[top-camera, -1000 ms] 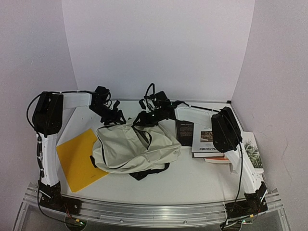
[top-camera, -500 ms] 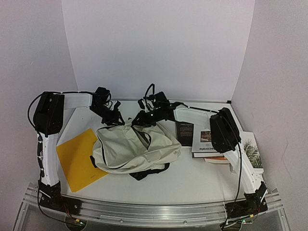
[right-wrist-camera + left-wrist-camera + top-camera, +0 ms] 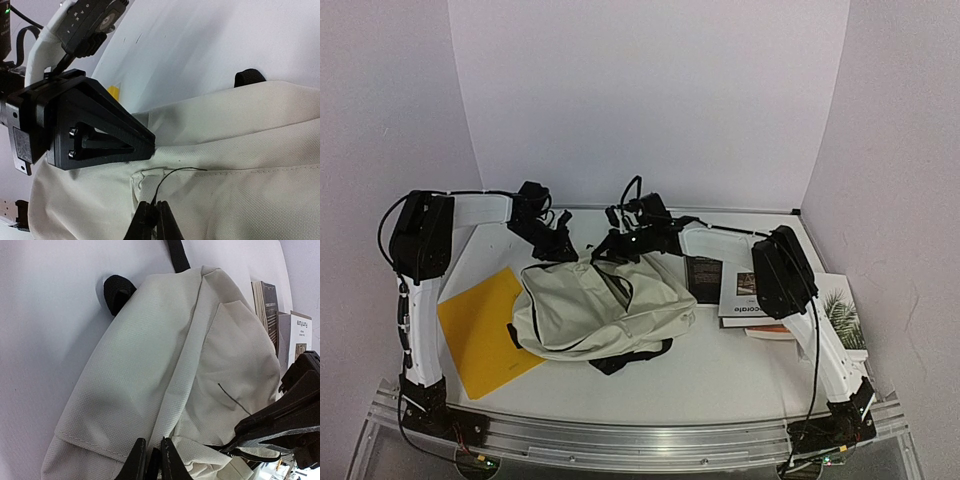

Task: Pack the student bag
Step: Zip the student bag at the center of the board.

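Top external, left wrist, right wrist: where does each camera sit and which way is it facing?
Top external: fixed above and behind the bases, looking down at the table; shows left arm, right arm, student bag, yellow sheet, books.
Left wrist: on the left arm, facing along the left gripper, closed on the bag's cream fabric.
Right wrist: on the right arm, facing along the right gripper, closed on the bag too.
Shared: both wrist views show the bag and the opposite gripper.

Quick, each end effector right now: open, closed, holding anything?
Left end effector: closed, pinching the bag fabric.
Right end effector: closed, pinching the bag too.
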Controlling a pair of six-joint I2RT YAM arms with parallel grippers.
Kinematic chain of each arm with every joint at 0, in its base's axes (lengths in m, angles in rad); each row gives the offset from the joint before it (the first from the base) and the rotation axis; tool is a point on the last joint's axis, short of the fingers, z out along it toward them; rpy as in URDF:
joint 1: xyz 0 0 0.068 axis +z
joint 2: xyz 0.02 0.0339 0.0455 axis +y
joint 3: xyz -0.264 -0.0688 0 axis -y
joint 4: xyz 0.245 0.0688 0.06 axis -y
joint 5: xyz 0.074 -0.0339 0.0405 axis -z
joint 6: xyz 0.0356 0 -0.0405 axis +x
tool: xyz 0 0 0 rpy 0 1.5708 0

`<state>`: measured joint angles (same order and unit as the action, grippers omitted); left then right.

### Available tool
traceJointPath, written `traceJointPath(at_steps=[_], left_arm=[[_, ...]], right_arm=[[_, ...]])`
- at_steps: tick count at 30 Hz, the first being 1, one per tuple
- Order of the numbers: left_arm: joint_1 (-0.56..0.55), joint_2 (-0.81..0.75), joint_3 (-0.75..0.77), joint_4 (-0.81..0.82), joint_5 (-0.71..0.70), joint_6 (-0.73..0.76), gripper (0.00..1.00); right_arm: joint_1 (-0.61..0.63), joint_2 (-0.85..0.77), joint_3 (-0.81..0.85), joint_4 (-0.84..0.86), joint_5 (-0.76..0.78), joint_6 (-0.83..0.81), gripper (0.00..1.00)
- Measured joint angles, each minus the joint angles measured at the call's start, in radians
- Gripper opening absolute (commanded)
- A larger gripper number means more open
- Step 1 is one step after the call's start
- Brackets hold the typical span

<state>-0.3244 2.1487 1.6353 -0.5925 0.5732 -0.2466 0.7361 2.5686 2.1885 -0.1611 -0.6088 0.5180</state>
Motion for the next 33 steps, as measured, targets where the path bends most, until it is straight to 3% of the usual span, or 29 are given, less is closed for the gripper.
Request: traceJointPath(at_steps=[5,19,33], left_arm=[[0.0,0.0,-0.009,0.005,-0.01,-0.015,0.0],[0.014,0.0,-0.026,0.028,-0.031,-0.11,0.0],[0.022,0.0,-0.026,0.036,-0.014,-0.155,0.0]], right_arm=[[0.0,0.014,-0.005,0.046,-0.022,0.029,0.0],[0.004,-0.153,-0.302,0.203,-0.079,-0.011,0.0],[0.023,-0.262,-0.532,0.28,-0.021,-0.023,0.0]])
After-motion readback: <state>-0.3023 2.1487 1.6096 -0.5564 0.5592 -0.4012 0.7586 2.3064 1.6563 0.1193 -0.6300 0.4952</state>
